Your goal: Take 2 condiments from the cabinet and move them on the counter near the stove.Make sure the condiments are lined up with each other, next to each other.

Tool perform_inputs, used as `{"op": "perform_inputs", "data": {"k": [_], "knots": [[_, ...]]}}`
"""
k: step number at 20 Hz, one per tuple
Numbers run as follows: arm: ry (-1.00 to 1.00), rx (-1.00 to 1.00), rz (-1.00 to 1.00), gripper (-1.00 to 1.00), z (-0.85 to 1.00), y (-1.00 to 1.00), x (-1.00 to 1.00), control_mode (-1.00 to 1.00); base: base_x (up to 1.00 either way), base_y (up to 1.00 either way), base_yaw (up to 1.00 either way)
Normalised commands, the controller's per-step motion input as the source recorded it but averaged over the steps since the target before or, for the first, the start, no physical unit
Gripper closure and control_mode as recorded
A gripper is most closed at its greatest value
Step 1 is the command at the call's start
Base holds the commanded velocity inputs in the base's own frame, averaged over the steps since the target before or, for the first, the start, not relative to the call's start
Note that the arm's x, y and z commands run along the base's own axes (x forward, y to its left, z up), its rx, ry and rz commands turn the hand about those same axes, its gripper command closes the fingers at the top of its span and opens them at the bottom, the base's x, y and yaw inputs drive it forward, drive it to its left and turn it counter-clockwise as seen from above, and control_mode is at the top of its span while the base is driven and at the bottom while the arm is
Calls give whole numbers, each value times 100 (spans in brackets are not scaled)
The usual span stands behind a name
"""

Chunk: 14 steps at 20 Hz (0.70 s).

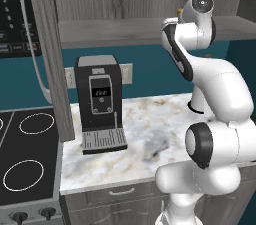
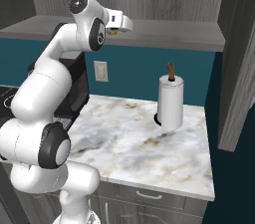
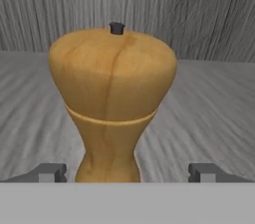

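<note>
Your gripper point(image 3: 127, 172) is spread around the wooden mill point(image 3: 112, 103) (upright, on the cabinet shelf point(image 3: 214, 113)), fingertips flanking its waist.

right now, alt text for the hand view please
A tan wooden mill with a small dark knob stands upright on the grey cabinet shelf, close up and centred. The open gripper has a fingertip on either side of its base, neither touching it.
</note>
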Motion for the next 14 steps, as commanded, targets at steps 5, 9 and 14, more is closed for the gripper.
{"op": "perform_inputs", "data": {"k": [5,9,14], "knots": [[-1,0,0,100,0,3,0,-100,0,0,0],[-1,0,0,100,0,0,1,-100,0,0,0],[-1,0,0,100,0,0,-3,-100,0,0,0]]}}
